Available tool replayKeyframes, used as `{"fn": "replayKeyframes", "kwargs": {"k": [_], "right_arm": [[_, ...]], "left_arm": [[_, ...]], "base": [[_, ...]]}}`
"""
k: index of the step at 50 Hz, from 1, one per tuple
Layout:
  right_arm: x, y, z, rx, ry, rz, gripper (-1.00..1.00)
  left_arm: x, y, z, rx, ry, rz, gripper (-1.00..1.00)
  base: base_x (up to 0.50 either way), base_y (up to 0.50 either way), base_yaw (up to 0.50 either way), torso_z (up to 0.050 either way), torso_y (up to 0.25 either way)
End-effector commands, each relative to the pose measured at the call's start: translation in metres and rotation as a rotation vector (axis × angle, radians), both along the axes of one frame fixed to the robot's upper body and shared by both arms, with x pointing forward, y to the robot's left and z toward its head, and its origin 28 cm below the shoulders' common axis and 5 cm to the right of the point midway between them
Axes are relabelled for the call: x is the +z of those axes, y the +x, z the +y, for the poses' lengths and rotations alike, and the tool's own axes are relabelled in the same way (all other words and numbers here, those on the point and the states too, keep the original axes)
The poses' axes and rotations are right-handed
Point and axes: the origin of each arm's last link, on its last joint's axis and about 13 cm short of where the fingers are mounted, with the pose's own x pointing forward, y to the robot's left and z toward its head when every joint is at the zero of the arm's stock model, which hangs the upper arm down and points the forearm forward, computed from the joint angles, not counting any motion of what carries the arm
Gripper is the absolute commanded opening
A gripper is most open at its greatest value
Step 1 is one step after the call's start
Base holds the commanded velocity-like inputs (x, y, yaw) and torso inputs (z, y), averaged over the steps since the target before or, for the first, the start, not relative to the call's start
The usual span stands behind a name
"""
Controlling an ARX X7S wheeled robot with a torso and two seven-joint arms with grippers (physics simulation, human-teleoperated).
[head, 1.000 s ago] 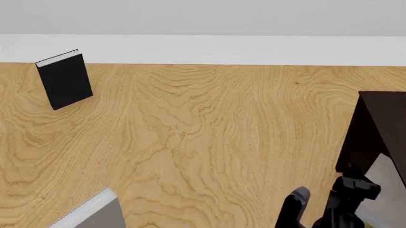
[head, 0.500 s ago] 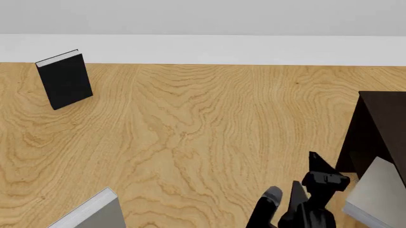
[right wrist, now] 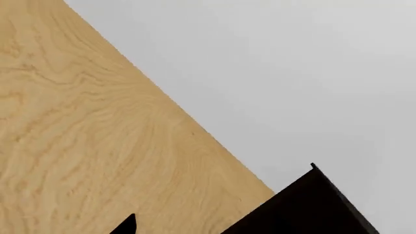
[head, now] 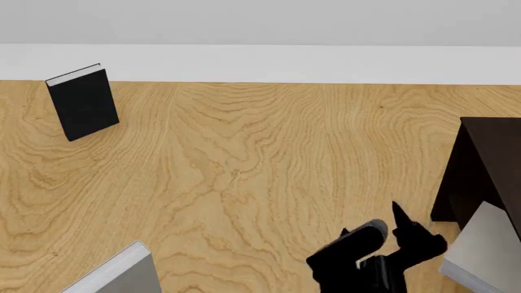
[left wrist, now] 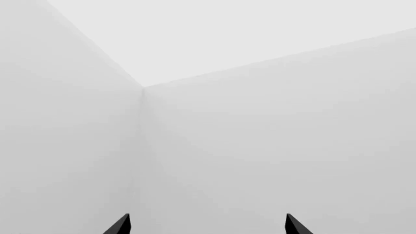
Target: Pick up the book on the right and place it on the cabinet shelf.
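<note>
1. The right gripper (head: 396, 221) has turned and moved left, away from the cabinet. Half a second ago it stood upright beside the cabinet (head: 480, 171); now it lies tilted, one dark tip pointing far.
2. Its jaws seem empty, but I cannot tell if they are apart or closed.
3. The book (head: 487, 247) leans at the near right, just beside the cabinet's dark side. A second ago the gripper was right at it; now it is apart. To my judgement the book is released, but whether it rests on the cabinet shelf is hidden.
4. The black book (head: 83, 102) far left and the grey book (head: 122, 271) near left are unchanged.
5. The left gripper (left wrist: 206, 225) shows two tips spread apart, facing only bare wall.
</note>
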Motion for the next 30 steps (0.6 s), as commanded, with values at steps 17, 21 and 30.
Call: {"fn": "replayKeyframes", "kwargs": {"k": [17,21,30], "right_arm": [[-0.008,-0.009,0.022,0.000,0.411,0.087,1.00],[-0.013,-0.008,0.022,-0.006,0.422,0.105,1.00],[-0.025,0.001,0.016,-0.056,0.454,0.122,1.00]], "left_arm": [[0.000,0.000,0.000,-0.004,-0.003,-0.001,1.00],[0.000,0.000,0.000,-0.005,-0.003,0.001,1.00],[0.000,0.000,-0.001,-0.008,0.000,0.004,1.00]], "base": [[0.00,0.00,0.00,0.000,0.000],[0.00,0.00,0.00,0.000,0.000],[0.00,0.00,0.00,0.000,0.000]]}}
